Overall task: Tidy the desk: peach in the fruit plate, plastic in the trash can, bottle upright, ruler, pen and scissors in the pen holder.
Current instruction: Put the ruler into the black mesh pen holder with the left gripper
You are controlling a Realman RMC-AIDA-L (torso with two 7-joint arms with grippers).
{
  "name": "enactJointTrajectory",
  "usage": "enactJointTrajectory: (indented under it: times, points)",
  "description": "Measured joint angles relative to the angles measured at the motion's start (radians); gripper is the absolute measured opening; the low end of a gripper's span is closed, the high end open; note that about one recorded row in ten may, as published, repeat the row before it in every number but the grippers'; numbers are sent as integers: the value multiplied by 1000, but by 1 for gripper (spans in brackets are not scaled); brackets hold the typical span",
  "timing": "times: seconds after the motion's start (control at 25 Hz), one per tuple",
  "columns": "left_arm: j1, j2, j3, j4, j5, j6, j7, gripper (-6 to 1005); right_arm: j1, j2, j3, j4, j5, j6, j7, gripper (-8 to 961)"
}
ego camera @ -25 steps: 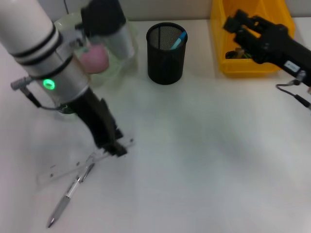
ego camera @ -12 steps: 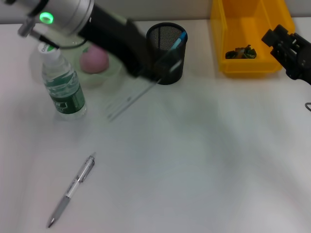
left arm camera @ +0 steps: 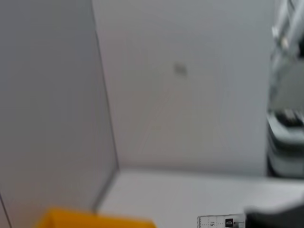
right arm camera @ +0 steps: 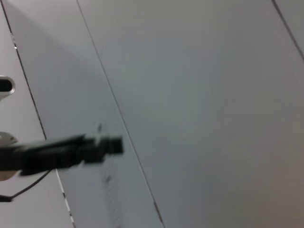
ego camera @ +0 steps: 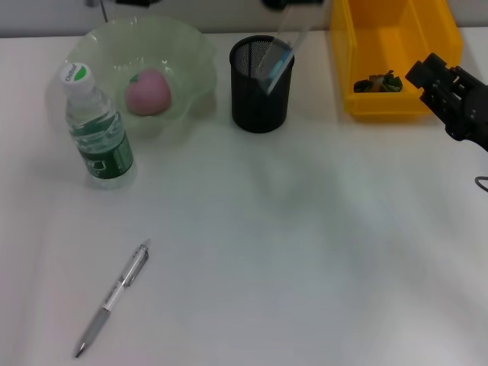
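Now clear ruler (ego camera: 280, 42) tilted, lower end above mesh pen holder (ego camera: 260, 88), upper end toward left gripper (ego camera: 293, 4) at frame top (grip impossible to tell). Right gripper (ego camera: 427, 75) beside yellow bin (ego camera: 396, 107), fingers apart. Pen (ego camera: 113, 296) flat on desk (ego camera: 305, 244).

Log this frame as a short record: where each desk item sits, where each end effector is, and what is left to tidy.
peach: in the fruit plate
bottle: upright, near the plate
ruler: clear, lower end above the pen holder, top leaning toward the bin
pen: flat on the desk, near edge
plastic: in the yellow bin
scissors: not seen
left end effector: above the holder, mostly out of view
right end effector: beside the bin, off the desk items
left to tidy: ruler, pen
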Motion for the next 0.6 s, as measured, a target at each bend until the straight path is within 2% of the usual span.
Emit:
enactJointTrajectory:
  times: [0.12,0.28,0.32,0.4,0.52,0.6]
  points:
    - [60,1,71,-12,-125,-151,105,389,-1,0,-1,6,-1,-21,0,378]
    - [122,1,174,-17,-198,-331,191,389,-1,0,0,22,-2,-49,-1,378]
    - [146,0,226,-18,-216,-415,207,389,-1,0,-1,31,-3,-57,-1,378]
    - [154,0,248,-19,-222,-452,209,389,-1,0,-2,33,-3,-59,-1,377]
    - [177,0,345,-23,-233,-596,212,389,-1,0,-2,46,-5,-65,-1,377]
    - [181,-1,373,-28,-234,-638,212,389,-1,0,-2,49,-5,-66,-1,377]
